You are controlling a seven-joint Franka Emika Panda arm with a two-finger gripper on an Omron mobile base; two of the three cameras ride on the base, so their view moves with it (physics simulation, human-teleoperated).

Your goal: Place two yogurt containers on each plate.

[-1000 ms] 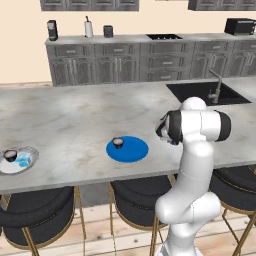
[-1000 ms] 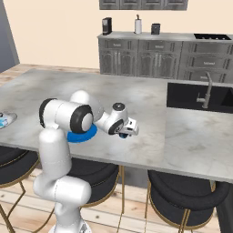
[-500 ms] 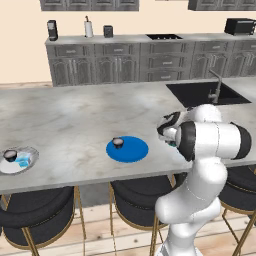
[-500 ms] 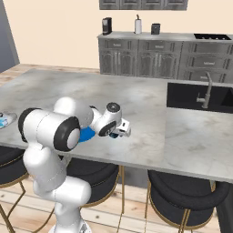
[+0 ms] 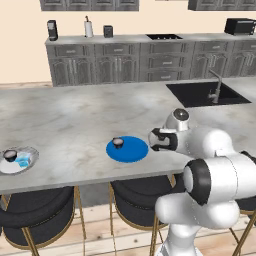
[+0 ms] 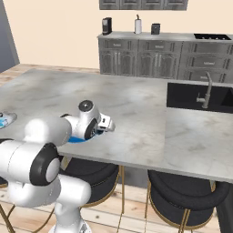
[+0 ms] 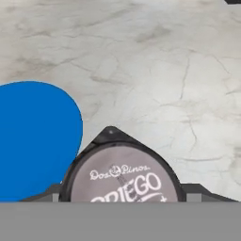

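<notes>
Transfer step: gripper [image 7: 120, 200], jaws apparently clenched on a yogurt container [image 7: 123, 174], beside the blue plate [image 5: 127, 149] on the bench [image 5: 75, 120]. Next: shift over plate, beside its cup [image 5: 117, 143], release.

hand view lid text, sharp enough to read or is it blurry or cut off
Hand view: the yogurt container held between the jaws is close and soft-edged, yet its pale lid reads "Dos Pinos" and "GRIEGO"; the lower part is hidden by the gripper's grey body. The blue plate beside it is flat colour, without glare. Left base view: lid too small to read.
</notes>
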